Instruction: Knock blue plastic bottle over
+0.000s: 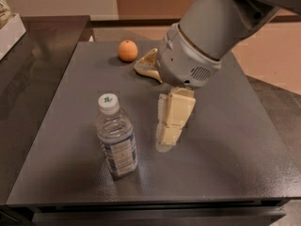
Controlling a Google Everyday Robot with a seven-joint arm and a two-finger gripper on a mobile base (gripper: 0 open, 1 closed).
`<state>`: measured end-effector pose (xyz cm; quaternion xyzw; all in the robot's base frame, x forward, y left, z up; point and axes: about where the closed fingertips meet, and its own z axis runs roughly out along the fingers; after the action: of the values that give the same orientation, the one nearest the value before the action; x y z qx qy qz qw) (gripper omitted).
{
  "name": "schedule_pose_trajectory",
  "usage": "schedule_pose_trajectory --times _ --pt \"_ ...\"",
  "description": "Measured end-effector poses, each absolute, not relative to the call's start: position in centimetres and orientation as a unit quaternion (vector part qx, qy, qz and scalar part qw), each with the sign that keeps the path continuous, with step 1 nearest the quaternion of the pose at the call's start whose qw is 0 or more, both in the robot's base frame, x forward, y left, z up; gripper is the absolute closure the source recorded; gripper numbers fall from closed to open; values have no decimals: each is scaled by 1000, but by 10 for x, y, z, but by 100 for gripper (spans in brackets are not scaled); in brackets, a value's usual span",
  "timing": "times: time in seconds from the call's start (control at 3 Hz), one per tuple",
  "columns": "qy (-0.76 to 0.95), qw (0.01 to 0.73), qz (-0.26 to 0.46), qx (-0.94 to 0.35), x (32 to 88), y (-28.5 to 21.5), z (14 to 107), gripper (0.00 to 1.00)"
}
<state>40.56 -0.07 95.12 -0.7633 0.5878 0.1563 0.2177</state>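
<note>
The blue plastic bottle stands upright near the front left of the dark table. It is clear with a white cap and a blue-and-white label. My gripper hangs from the grey arm, its cream fingers pointing down well above the table, a short way to the right of the bottle and apart from it. It holds nothing.
An orange sits at the back of the table. A yellow sponge lies beside it, partly hidden by my arm. A white box stands on the dark counter at far left. The table's front edge is close below the bottle.
</note>
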Motion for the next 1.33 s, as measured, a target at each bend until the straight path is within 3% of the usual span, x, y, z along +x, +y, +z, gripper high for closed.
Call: schedule_pose_trajectory --times 1.0,1.33 --pt "535 183 225 -794 376 44 933 0" --pt "528 180 243 -794 372 51 932 18"
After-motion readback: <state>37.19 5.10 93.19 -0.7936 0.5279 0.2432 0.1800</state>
